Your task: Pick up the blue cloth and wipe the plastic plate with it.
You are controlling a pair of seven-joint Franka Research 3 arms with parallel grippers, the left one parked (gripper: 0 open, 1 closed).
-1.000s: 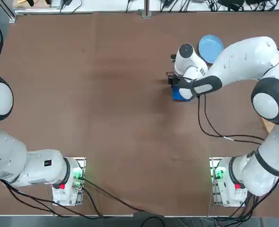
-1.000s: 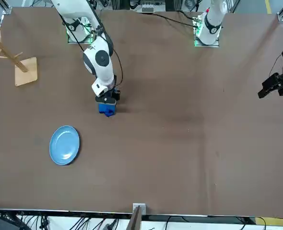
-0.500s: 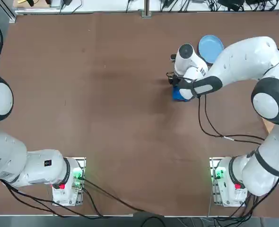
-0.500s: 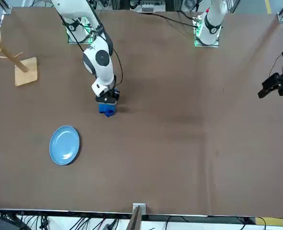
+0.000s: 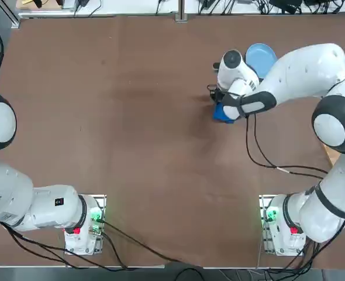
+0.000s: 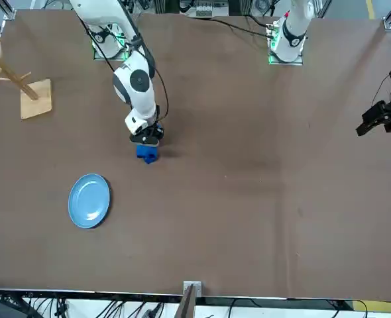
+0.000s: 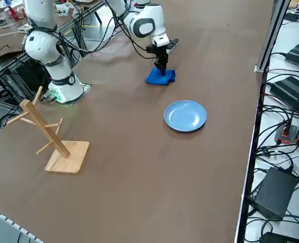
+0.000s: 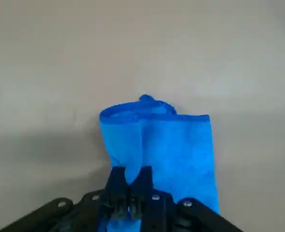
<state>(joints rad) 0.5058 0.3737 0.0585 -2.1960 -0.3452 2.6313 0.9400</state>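
The blue cloth is a small royal-blue bundle on the brown table. My right gripper stands straight over it, pointing down. In the wrist view its fingers are pressed together on a raised fold of the cloth, so it is shut on the cloth. Most of the bundle still rests on the table. The plastic plate, round and light blue, lies bare a short way beyond the cloth, toward the table's far right, partly hidden by my wrist in the top view.
A wooden peg stand sits near the table's right edge, well apart from the cloth. A black cable hangs from my right arm over the table. The far table edge runs just behind the plate.
The right gripper's fingers have closed on the blue cloth. The wrist has shifted slightly toward the plate. The plate has not moved.
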